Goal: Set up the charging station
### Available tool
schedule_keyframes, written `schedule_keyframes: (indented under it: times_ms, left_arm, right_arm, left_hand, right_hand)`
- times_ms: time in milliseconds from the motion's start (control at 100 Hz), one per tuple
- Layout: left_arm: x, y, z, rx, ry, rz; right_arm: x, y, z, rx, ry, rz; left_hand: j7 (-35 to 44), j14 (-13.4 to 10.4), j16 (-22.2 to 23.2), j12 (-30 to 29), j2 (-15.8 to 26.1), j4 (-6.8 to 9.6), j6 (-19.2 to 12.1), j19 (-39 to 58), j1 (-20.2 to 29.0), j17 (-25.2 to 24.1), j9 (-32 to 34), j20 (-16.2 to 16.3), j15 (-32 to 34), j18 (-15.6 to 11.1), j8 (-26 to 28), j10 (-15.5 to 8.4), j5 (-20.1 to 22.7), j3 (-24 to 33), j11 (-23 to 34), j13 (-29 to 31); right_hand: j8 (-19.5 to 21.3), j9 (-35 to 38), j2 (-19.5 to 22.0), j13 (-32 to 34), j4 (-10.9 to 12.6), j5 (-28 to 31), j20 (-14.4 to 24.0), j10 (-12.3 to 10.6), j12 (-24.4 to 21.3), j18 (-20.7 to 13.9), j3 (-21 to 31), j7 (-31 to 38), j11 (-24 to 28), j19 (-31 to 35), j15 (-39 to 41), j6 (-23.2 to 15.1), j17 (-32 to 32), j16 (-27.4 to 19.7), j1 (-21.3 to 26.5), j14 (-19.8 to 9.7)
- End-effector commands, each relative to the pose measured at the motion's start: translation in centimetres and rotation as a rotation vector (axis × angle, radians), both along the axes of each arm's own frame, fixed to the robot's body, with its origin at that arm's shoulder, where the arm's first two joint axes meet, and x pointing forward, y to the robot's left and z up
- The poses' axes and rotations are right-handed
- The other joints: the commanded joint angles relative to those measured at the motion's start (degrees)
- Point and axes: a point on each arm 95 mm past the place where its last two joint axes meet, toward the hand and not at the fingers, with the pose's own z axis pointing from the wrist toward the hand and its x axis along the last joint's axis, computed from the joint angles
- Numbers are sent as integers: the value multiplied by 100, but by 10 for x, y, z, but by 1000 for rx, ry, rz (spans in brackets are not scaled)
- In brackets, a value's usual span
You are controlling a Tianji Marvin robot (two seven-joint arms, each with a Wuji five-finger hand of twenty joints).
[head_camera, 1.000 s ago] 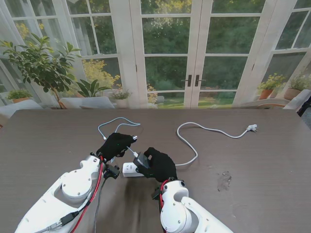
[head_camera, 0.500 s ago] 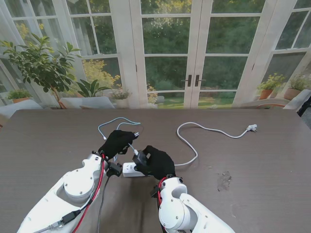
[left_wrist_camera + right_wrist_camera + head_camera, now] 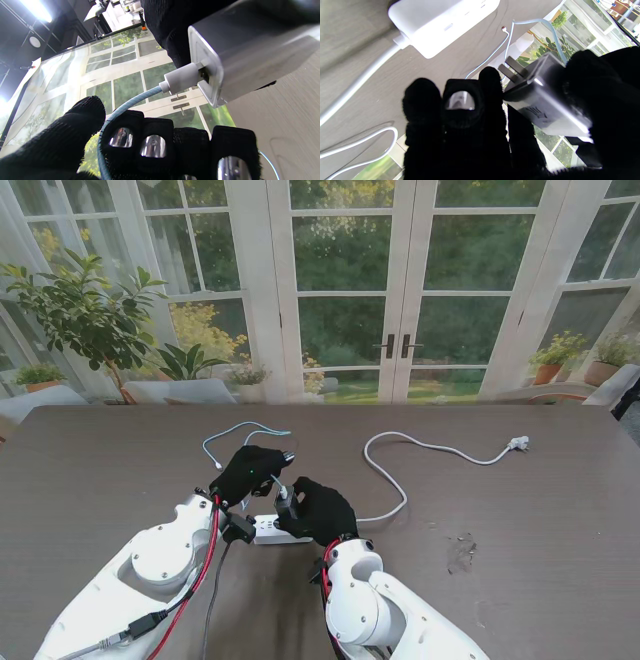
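Table [image 3: 520,510] | right robot hand [image 3: 322,512] grips charger [image 3: 542,105] | left robot hand [image 3: 250,470] pinches cable [image 3: 125,110]

Charger brick [image 3: 250,50] smooth grey plastic; power strip [image 3: 440,22] glossy white plastic; table [image 3: 540,500] matt woodgrain.

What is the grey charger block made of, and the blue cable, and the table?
The charger block looks like smooth, slightly glossy grey plastic; light glints off its edges. Its metal prongs look dull grey. The blue cable seems covered in woven fabric, with a fine braided texture. The table looks like dark matte wood, or a wood-grain laminate.
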Motion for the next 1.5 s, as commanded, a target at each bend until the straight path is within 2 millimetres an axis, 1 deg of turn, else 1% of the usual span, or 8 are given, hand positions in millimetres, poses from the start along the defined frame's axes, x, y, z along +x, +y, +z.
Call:
schedule_keyframes:
  times_ms: [0,100,320,640,810,1060,1280,1490]
  left_arm:
    - [-1,-2,5,1,-10,-32]
    - [-2,-1,5,11,-9,-45]
    - [-4,2,5,39,-6,-62]
    - [-5,3,5,53,7,-80]
    - [-6,3,4,59,16,-79]
    - [-8,5,3,75,31,-52]
    - [-9,6,3,85,41,-36]
    - [-10,5,2,81,50,-41]
  right_arm:
    - [-1,1,1,-7,20,25]
    - [0,0,4,-23,29,57]
    - [3,-2,8,-55,28,94]
    - [6,0,17,-100,18,120]
    - [8,0,18,-130,22,119]
    - [7,-1,21,-176,3,81]
    - [6,-1,20,-191,6,47]
    - [5,2,20,-193,-12,43]
  left_hand:
    - [897,-4016,379,-37,-183,143,994,1656,58,361,63,34,1147,-399,158,273,557,-17,505,-156]
    - [889,-4016,379,-40,-183,135,983,1656,54,363,64,6,1147,-427,154,271,556,-45,490,-156]
    - [863,-4016,379,-43,-173,124,947,1656,54,363,67,-43,1147,-454,139,268,554,-86,463,-156]
    - [854,-4016,379,-39,-166,118,936,1656,57,363,67,-66,1147,-456,132,268,553,-104,452,-156]
    - [845,-4016,379,-40,-152,116,931,1656,54,362,67,-73,1147,-449,127,267,552,-109,441,-156]
    - [827,-4016,379,-42,-154,117,919,1656,78,361,68,-77,1147,-442,116,265,551,-107,424,-156]
    - [806,-4016,379,-41,-139,119,901,1656,74,361,69,-77,1147,-442,104,265,549,-115,418,-156]
    - [789,-4016,379,-44,-128,118,883,1656,71,362,69,-85,1147,-447,93,260,548,-124,404,-156]
  right_hand:
    - [265,-317,430,-6,513,196,122,-39,-92,-85,397,-130,-46,275,-217,86,-93,-4528,-34,3]
    - [223,-733,158,-61,452,-52,143,48,-205,-87,284,-401,-229,262,-377,224,-230,-4564,-173,21]
    - [232,-1338,-120,-210,413,-224,204,143,-317,-142,231,-560,-288,316,-314,205,-340,-4478,-244,-75]
    - [312,-2373,-611,-561,321,-638,301,334,-160,-221,153,-707,106,377,112,126,-508,-4408,-577,-270]
    - [321,-2762,-596,-754,314,-881,341,433,-103,-221,98,-774,168,374,225,123,-637,-4400,-666,-274]
    - [381,-3256,-636,-995,316,-1197,413,481,267,-239,26,-773,666,396,570,197,-787,-4342,-772,-349]
    - [584,-3374,-630,-1072,339,-1333,461,323,860,-273,-14,-451,1294,470,801,112,-793,-4295,-781,-406]
    - [751,-3160,-563,-889,380,-1257,484,248,1061,-329,58,-75,1445,601,908,82,-666,-4290,-579,-436]
